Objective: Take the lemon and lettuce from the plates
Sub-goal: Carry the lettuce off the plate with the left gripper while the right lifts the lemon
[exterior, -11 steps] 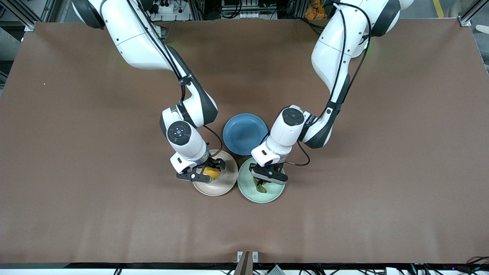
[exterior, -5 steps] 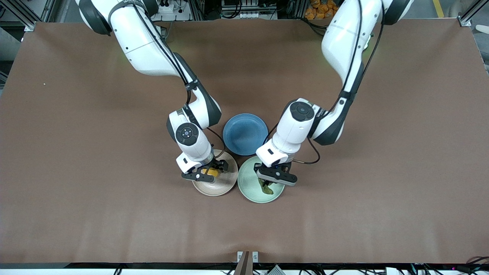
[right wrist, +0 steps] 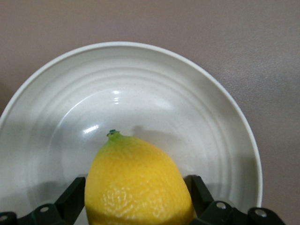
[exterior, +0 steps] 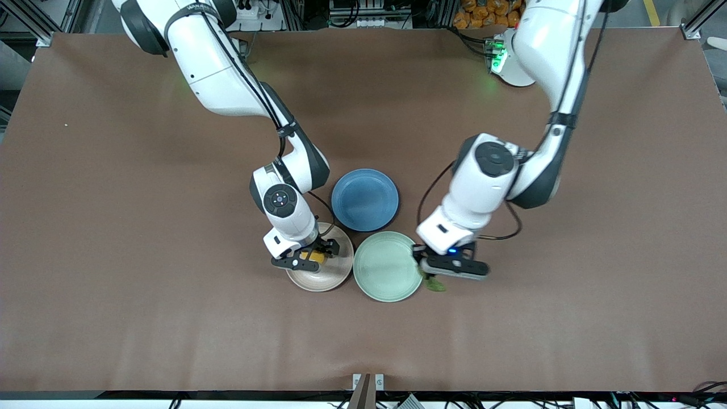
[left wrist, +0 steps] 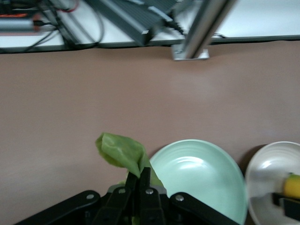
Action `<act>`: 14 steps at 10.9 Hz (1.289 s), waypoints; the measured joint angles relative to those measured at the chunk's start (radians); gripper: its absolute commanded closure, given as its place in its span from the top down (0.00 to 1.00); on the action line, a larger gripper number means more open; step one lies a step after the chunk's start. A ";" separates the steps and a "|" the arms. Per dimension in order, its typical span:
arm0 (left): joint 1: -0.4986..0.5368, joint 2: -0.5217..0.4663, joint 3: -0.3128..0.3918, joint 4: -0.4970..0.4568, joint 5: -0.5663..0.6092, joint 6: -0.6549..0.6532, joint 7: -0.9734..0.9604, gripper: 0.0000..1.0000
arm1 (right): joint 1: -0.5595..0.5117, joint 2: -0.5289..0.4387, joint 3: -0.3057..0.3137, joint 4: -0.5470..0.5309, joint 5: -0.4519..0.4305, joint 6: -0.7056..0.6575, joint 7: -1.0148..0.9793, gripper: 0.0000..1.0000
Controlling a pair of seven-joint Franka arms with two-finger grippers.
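Note:
My right gripper (exterior: 307, 259) is open around the yellow lemon (exterior: 314, 257), just above the beige plate (exterior: 329, 279). In the right wrist view the lemon (right wrist: 138, 183) fills the gap between the black fingers (right wrist: 75, 196) over the plate (right wrist: 140, 89). My left gripper (exterior: 445, 270) is shut on the green lettuce (exterior: 434, 284), which hangs over the table just off the mint plate's (exterior: 386, 267) rim. In the left wrist view the lettuce (left wrist: 123, 152) sticks out of the closed gripper (left wrist: 138, 177). The mint plate (left wrist: 201, 180) lies bare beside it.
A blue plate (exterior: 364, 199) with nothing on it lies farther from the front camera, touching the gap between the two plates. The beige plate (left wrist: 274, 171) and lemon (left wrist: 293, 185) show in the left wrist view too. A metal post (exterior: 367, 386) stands at the table's near edge.
My left gripper has lifted the lettuce off the mint plate and carried it toward the left arm's end of the table, past the rim. My right gripper is still open around the lemon, barely shifted.

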 measured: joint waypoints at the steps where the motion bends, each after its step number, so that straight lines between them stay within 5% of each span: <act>1: 0.031 -0.030 0.000 -0.026 0.000 -0.032 0.026 0.00 | 0.001 0.000 0.000 0.000 -0.001 0.000 0.002 0.59; 3: 0.096 -0.076 -0.001 -0.058 0.000 -0.109 0.118 0.00 | 0.001 0.000 -0.003 0.001 -0.008 0.000 0.005 0.41; 8: 0.218 -0.116 -0.001 -0.078 0.000 -0.256 0.286 0.00 | -0.005 0.000 -0.013 0.020 -0.010 -0.029 0.006 0.38; 14: 0.348 -0.062 -0.002 -0.115 0.000 -0.310 0.472 0.00 | -0.084 -0.013 -0.020 0.188 -0.011 -0.331 -0.090 0.38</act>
